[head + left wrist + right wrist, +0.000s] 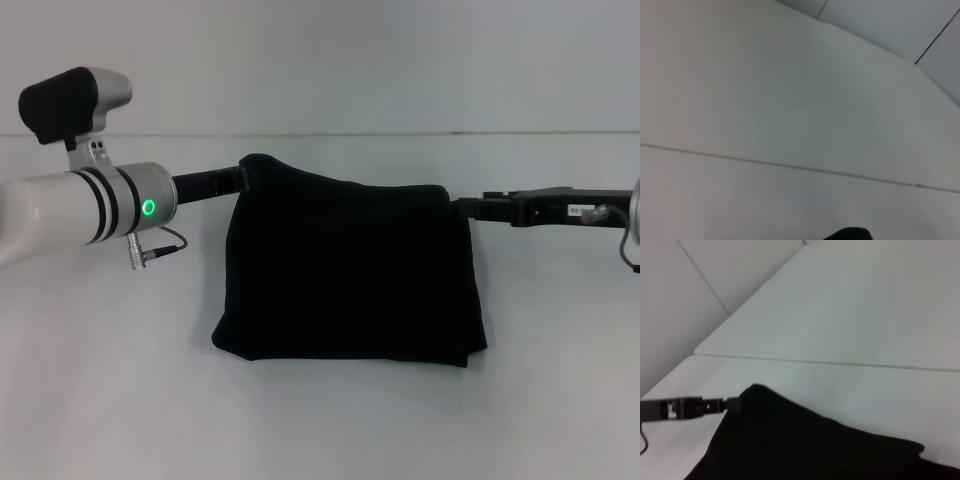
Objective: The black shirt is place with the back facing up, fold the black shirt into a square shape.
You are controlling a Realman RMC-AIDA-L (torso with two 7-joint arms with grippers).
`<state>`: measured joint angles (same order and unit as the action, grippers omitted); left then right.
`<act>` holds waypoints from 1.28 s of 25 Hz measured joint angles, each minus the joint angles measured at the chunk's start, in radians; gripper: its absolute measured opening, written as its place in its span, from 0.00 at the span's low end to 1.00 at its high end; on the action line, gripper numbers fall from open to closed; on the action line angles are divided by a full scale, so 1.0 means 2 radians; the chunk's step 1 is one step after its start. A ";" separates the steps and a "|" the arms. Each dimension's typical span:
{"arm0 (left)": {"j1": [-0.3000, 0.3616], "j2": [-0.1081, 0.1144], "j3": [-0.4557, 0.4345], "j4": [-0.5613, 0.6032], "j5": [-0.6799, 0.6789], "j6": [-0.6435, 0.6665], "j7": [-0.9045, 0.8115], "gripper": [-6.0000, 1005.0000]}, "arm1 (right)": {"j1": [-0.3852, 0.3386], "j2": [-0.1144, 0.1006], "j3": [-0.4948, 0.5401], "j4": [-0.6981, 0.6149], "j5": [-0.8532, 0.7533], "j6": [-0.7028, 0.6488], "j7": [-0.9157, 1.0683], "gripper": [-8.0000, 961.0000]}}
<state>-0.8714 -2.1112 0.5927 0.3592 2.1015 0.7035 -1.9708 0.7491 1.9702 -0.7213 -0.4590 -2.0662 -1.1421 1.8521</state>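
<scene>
Left claw gripping black shirt [350, 270]

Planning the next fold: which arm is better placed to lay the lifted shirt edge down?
Neither alone, by my judgement. The left end effector holds one top corner of the black shirt, the right end effector is part open at the other, so both should lower together once it closes.

A big white table [330, 420] is taking up most of the view. A thin line [560, 131] is running across it toward twelve o'clock, where two parts are meeting. A pale wall [320, 60] is standing behind the table, at twelve o'clock too.
</scene>
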 joint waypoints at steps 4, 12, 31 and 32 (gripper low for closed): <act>-0.003 0.001 0.001 0.001 -0.001 -0.003 0.001 0.01 | 0.008 0.010 -0.001 0.003 -0.001 -0.006 -0.026 0.57; -0.001 0.000 0.000 0.003 -0.006 -0.004 0.002 0.02 | 0.030 0.044 -0.054 0.004 -0.006 0.007 -0.103 0.37; 0.001 -0.001 0.000 0.005 -0.015 -0.004 0.004 0.03 | 0.040 0.033 -0.104 0.023 -0.081 0.053 -0.015 0.01; 0.001 -0.001 0.000 0.005 -0.015 -0.004 0.004 0.03 | 0.040 0.032 -0.104 0.024 -0.085 0.053 -0.010 0.01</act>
<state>-0.8689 -2.1132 0.5936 0.3682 2.0723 0.6947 -1.9634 0.8281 2.0345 -0.9291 -0.4118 -2.2367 -1.0352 1.8312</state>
